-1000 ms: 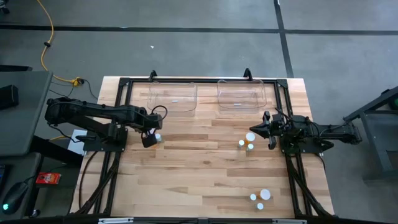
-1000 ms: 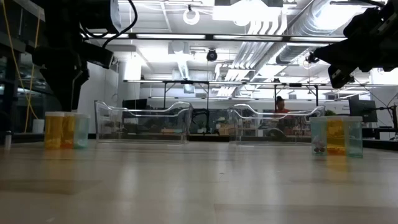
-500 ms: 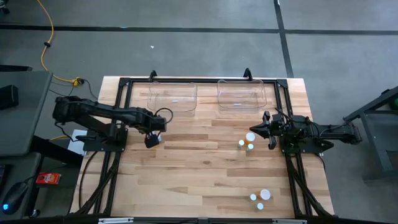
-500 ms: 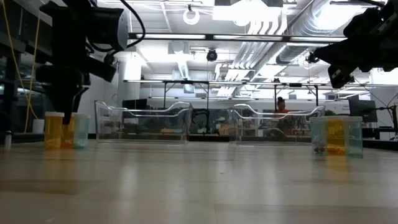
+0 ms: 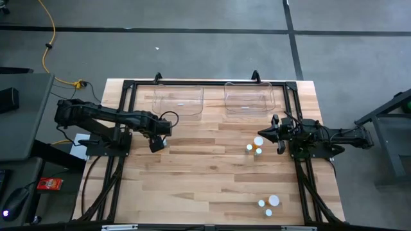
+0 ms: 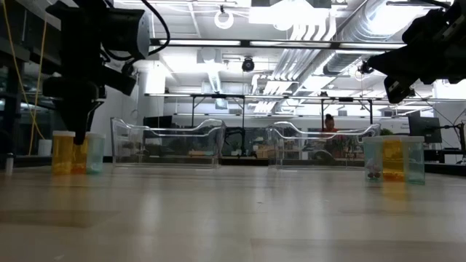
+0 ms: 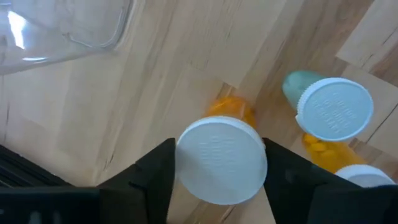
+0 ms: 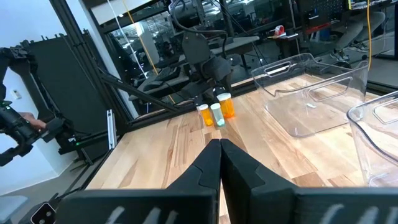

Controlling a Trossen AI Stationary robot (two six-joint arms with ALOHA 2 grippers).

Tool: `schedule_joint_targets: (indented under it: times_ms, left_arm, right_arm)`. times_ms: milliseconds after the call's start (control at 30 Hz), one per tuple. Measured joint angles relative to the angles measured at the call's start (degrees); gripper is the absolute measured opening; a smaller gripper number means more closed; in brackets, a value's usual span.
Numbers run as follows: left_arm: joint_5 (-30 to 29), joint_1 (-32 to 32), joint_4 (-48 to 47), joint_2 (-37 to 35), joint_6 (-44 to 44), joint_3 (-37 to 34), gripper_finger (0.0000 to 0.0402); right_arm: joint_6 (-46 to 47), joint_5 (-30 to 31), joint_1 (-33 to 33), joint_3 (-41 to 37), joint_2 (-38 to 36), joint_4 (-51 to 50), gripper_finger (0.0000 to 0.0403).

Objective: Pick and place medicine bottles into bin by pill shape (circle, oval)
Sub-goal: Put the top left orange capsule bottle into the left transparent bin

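Left wrist view: the left gripper (image 7: 221,180) has its two matte black fingers (image 7: 155,171) on either side of a round white ribbed cap (image 7: 221,161), pinching an orange bottle (image 7: 229,111) that stands on the pale wood-plank table (image 7: 155,81). Just beside it stands a pale teal bottle (image 7: 329,106) with the same kind of flat, disc-shaped cap, and the edge of a third cap (image 7: 373,176) shows past that. A clear, glossy plastic bin (image 7: 62,31) with rounded corners lies near the gripper, farther along the table.

In the high view this gripper (image 5: 157,144) sits just in front of the left bin (image 5: 178,101); a second clear bin (image 5: 249,97) lies to the right of the left bin. Three bottles (image 5: 254,146) cluster in front of that second bin, and three more (image 5: 270,204) stand well away, near the table's front edge. The right gripper (image 5: 277,135) hovers beside the second bin's front corner, its tapered fingers pressed together with nothing between them.
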Motion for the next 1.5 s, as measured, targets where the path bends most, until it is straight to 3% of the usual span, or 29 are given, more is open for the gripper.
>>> schedule_joint_targets:
  times_ms: [200,433,567,700,900,1233,1367,1500]
  left_arm:
    - [-0.15,0.0,-4.89,-0.38,0.54,1.73,0.0168]
    - [-5.06,-0.04,-14.08,-4.05,0.54,13.53,0.0194]
    - [-7.78,-0.04,-10.13,-8.09,1.52,19.88,0.0186]
    - [-6.41,-0.73,6.9,-13.27,6.18,18.88,0.0183]
    - [-1.89,-3.34,37.62,-17.17,13.43,8.39,0.0186]
    - [1.66,-9.73,89.26,-11.88,15.14,-13.3,0.0187]
    - [1.48,-11.74,100.03,-7.67,15.13,-16.84,0.0187]
    - [-0.5,-12.5,102.02,-5.31,15.14,-16.91,0.0188]
  right_arm:
    - [0.0,0.0,0.0,0.02,0.0,0.0,0.0]
    - [0.0,-0.01,0.0,0.02,0.0,0.0,0.0]
    - [0.0,0.0,0.0,0.02,0.0,0.0,0.0]
    - [0.0,-0.01,0.0,0.02,0.0,0.0,0.0]
    - [0.0,0.0,0.0,0.02,0.0,0.0,0.0]
    - [0.0,-0.02,-0.02,0.01,0.0,0.0,0.0]
    - [0.0,0.0,0.0,0.02,-0.02,0.0,0.0]
    - [0.0,0.0,-0.02,0.02,-0.02,0.0,0.0]
